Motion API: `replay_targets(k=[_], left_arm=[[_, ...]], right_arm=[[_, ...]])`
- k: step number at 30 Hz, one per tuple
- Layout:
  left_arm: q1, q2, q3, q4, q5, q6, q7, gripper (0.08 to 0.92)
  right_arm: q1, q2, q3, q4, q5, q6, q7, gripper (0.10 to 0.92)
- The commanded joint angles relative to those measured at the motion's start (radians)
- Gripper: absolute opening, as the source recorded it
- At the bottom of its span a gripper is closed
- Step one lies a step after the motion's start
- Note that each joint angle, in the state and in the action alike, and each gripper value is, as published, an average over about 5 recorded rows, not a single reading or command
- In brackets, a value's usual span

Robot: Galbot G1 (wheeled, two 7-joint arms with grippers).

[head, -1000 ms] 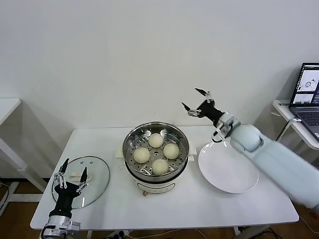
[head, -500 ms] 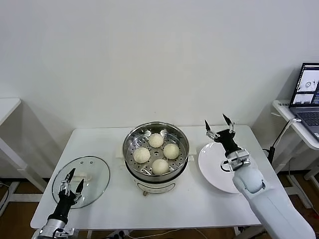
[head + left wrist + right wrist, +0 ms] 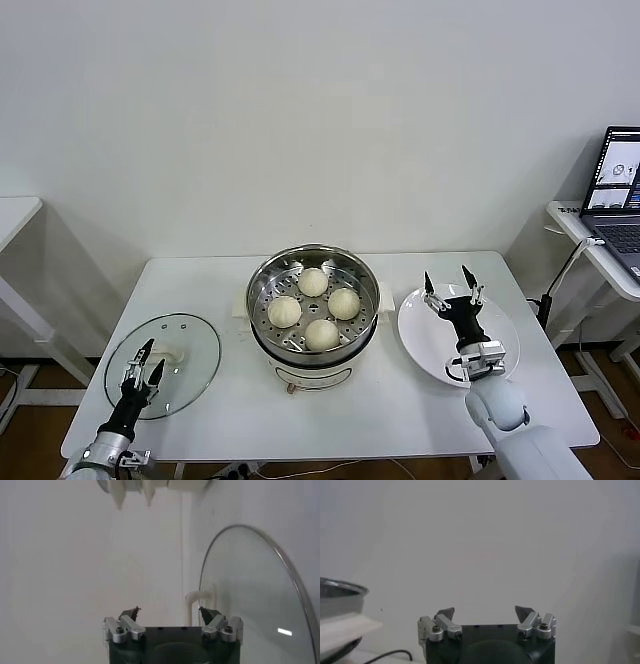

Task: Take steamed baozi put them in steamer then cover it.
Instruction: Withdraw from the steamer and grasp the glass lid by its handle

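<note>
Several cream-white baozi [image 3: 313,282] lie on the perforated floor of the shiny steamer [image 3: 313,250] at the table's middle. The steamer stands uncovered. Its clear glass cover [image 3: 190,345] lies flat on the table at the front left, white handle [image 3: 172,353] up. My left gripper [image 3: 146,360] hangs open over the cover's near edge, next to the handle, holding nothing. In the left wrist view the cover [image 3: 250,595] is on the right, beyond the open gripper [image 3: 170,611]. My right gripper [image 3: 447,278] points about level, open and empty, above the white plate [image 3: 425,330].
The bare white plate lies to the right of the steamer. A laptop [image 3: 620,175] stands on a side table at far right. Another white table [image 3: 15,215] is at far left. The right wrist view shows the steamer's edge [image 3: 340,590] and the wall.
My right arm has come down from high beside the steamer and drawn back towards the table's front, over the plate. The left gripper has sunk well down towards the front edge.
</note>
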Motion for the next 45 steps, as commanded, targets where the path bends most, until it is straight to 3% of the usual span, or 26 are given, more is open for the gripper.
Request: replay_targets(k=[1,22,38,41,45], left_arm=[[-0.066,0.001,-0.001,0.072,0.072,-0.001,-0.031,0.823],[-0.132,0.003,0.033,0.113,0.064,0.046,0.003,0.81],[-0.145,0.01,0.045,0.165,-0.023,0.049,0.033,0.376],[-0.13,0.016,0.039,0.116,-0.061,0.049,0.036,0.29],[-0.087,0.036,0.007,-0.039,-0.139,0.079,0.055,0.2]], right_arm=[[-0.057,0.038,0.044,-0.012,-0.059,0.017,0.005,0.823],[-0.082,0.051,0.06,-0.018,-0.134,0.028,-0.001,0.823],[-0.091,0.062,0.06,-0.008,-0.138,0.03,-0.001,0.823],[-0.103,0.067,0.069,-0.005,-0.137,0.033,-0.002,0.823],[-0.122,0.073,0.088,0.003,-0.138,0.039,-0.005,0.823]])
